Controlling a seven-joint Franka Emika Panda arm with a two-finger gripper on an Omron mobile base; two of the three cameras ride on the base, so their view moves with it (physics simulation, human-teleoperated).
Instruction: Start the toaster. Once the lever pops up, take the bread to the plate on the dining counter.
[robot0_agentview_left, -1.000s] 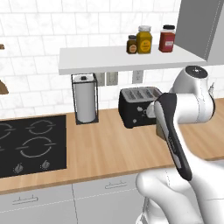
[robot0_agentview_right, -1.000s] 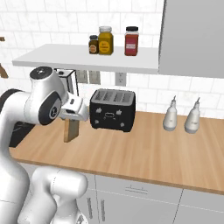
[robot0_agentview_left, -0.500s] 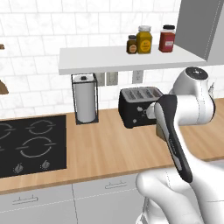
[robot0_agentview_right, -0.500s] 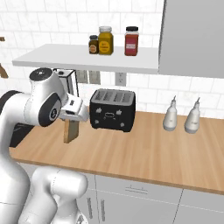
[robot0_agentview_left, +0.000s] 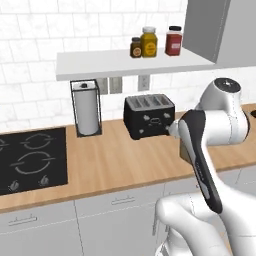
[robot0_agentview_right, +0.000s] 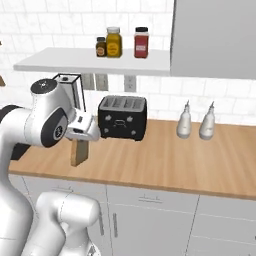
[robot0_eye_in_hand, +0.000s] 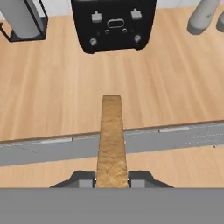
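Clamped edge-on upon the bread (robot0_eye_in_hand: 111, 140), the pincer (robot0_eye_in_hand: 111, 179), with a dark finger (robot0_eye_in_hand: 83, 179) pressed to each face of the slice. Hung upright from the pincer above the front edge of the wooden counter (robot0_agentview_right: 165, 165), the bread (robot0_agentview_right: 79, 152), clear of the surface.

Far to the pincer's left: a black hob (robot0_agentview_left: 30, 160) set into the counter. Ahead and left: a paper-towel roll (robot0_agentview_left: 87, 112) in a dark wire stand against the tiled wall. Straight ahead: the toaster (robot0_eye_in_hand: 113, 24), its controls facing the pincer, bare counter between the two. Ahead and right: two pale bottles (robot0_agentview_right: 196, 121) side by side near the wall. Above the toaster: a white shelf (robot0_agentview_left: 130, 62) with three jars (robot0_agentview_left: 152, 42). To the right of the shelf: a grey wall cupboard (robot0_agentview_right: 215, 37).
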